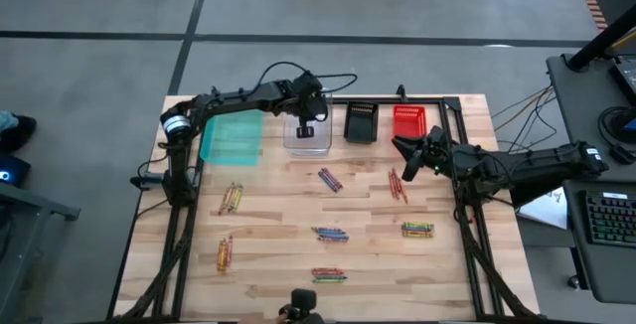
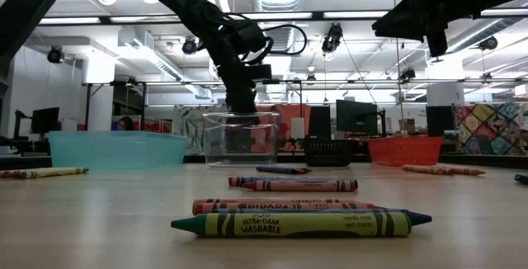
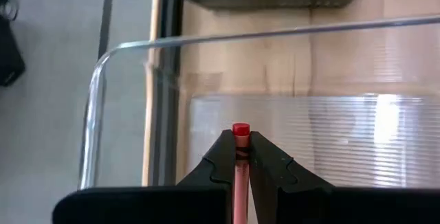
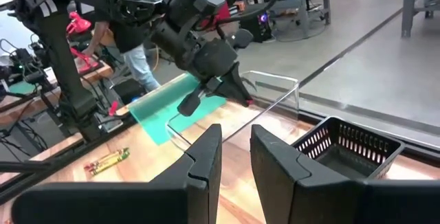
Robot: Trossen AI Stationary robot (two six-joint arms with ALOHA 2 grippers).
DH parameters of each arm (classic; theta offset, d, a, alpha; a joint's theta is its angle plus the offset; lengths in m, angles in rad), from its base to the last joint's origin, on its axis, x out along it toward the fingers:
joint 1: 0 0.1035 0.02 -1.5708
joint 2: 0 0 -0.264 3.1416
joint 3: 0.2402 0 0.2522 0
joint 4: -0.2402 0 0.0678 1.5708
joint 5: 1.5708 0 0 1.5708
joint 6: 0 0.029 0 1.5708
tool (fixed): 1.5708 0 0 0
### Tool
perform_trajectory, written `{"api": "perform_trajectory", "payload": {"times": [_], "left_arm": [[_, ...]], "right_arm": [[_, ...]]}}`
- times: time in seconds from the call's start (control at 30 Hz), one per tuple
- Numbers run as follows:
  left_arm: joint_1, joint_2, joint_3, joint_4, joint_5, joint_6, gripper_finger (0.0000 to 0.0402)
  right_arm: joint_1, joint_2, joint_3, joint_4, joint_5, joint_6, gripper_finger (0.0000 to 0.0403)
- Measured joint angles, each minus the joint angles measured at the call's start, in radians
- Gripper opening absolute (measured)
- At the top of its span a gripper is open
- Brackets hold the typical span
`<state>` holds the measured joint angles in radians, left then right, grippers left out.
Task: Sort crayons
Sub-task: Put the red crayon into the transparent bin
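Observation:
My left gripper (image 1: 306, 128) is over the clear bin (image 1: 308, 137) at the table's far side, shut on a red crayon (image 3: 240, 141). In the low view my left gripper (image 2: 241, 104) points down into the clear bin (image 2: 241, 139). My right gripper (image 4: 236, 157) is open and empty, up in the air near the red bin (image 1: 409, 120). Several small groups of crayons lie flat on the table, among them one in the middle (image 1: 330, 179), one at the right (image 1: 417, 230) and one at the left (image 1: 231, 199). My left gripper pinches the red crayon between its two fingers (image 3: 218, 157). The crayon lies along the fingers, and its flat end (image 3: 240, 129) sticks out a little past the fingertips. The fingers point down from above, and the crayon is lifted clear over the clear bin's floor.
The teal bin (image 1: 232, 137), the clear bin, the black bin (image 1: 361, 122) and the red bin stand in a row along the far edge. More crayon groups lie near the front (image 1: 329, 275) and front left (image 1: 225, 252). A dark frame runs along the table's sides.

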<state>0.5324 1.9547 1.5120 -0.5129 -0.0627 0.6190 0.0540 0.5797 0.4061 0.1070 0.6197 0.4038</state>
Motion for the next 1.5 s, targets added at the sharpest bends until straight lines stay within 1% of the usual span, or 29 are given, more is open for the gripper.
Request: {"api": "perform_trajectory", "payload": {"times": [0.07, 0.13, 0.5, 1.17, 1.33, 1.5], "left_arm": [[0.000, 0.002, 0.000, -0.010, 0.041, 0.030, 0.0000], [-0.003, 0.008, -0.001, -0.020, 0.055, 0.059, 0.0000], [-0.002, 0.036, -0.002, -0.054, 0.057, -0.051, 0.0000], [-0.002, 0.118, -0.002, -0.050, 0.057, -0.061, 0.0000], [-0.002, 0.121, -0.002, -0.048, 0.056, -0.061, 0.0000], [-0.002, 0.122, -0.002, -0.048, 0.051, -0.061, 0.0017]], "right_arm": [[0.000, 0.000, 0.000, 0.000, 0.000, -0.001, 0.0068], [0.000, 0.000, 0.000, 0.000, 0.000, -0.002, 0.0068], [0.000, 0.013, 0.000, -0.002, 0.000, -0.003, 0.0068], [0.000, 0.026, 0.000, -0.005, 0.001, -0.003, 0.0068], [0.000, 0.026, 0.000, -0.006, 0.001, -0.003, 0.0068], [0.000, 0.026, 0.000, -0.006, 0.001, -0.003, 0.0068]]}}
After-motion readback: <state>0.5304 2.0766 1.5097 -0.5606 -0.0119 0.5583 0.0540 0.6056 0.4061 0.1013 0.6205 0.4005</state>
